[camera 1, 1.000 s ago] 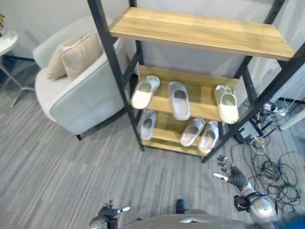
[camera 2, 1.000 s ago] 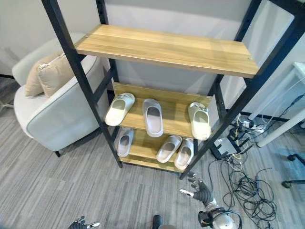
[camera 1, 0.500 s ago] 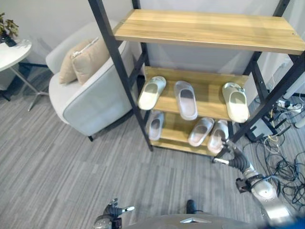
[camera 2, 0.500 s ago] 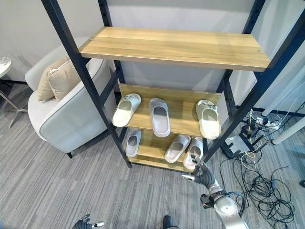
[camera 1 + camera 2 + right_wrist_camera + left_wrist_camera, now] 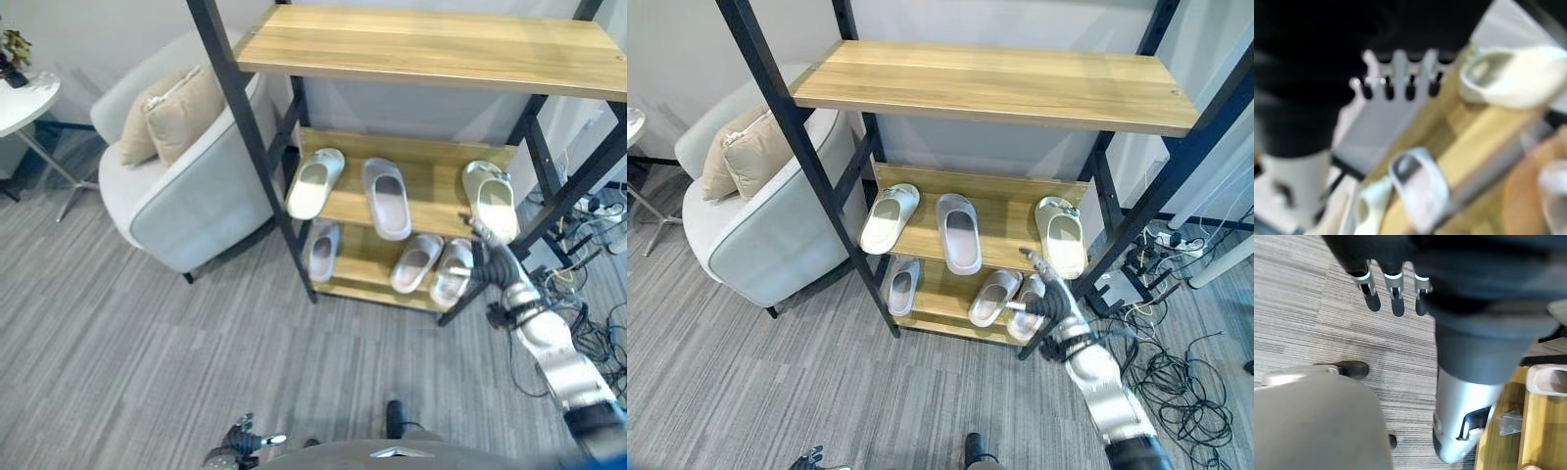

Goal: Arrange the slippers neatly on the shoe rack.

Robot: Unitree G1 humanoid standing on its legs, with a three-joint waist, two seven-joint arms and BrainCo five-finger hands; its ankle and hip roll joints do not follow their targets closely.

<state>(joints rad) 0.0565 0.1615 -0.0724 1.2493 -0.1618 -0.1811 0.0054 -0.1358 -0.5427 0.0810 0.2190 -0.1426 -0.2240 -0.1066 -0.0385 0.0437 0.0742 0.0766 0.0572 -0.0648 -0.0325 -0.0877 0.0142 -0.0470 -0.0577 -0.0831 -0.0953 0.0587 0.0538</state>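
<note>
Broadly, the shoe rack (image 5: 838,230) is being seen with its top shelf (image 5: 989,83) bare and six slippers lying on the two lower shelves; on the middle shelf a cream slipper (image 5: 889,217) is lying angled at the left, a grey slipper (image 5: 959,232) is lying near the centre and a second cream slipper (image 5: 1060,235) is lying at the right end, well apart from the others; on the bottom shelf one grey slipper (image 5: 904,285) is lying at the left and a grey pair (image 5: 1011,299) is lying tilted at the right. The right hand (image 5: 1046,297) is being held in front of the rack between the right cream slipper and the grey pair, with its fingers (image 5: 1400,78) spread straight and nothing being gripped; the left hand (image 5: 1393,286) is being held low over the floor, its fingers relaxed and empty. As a judgement, the risks are being judged as follows: the right cream slipper is lying close to the shelf edge, so a careless sweep is likely to knock it off; the rack's dark upright is standing just beside the hand, so the arm could be caught on it; a loose pinch could let a slipper be dropped. No brand, label or writing is being made out.
</note>
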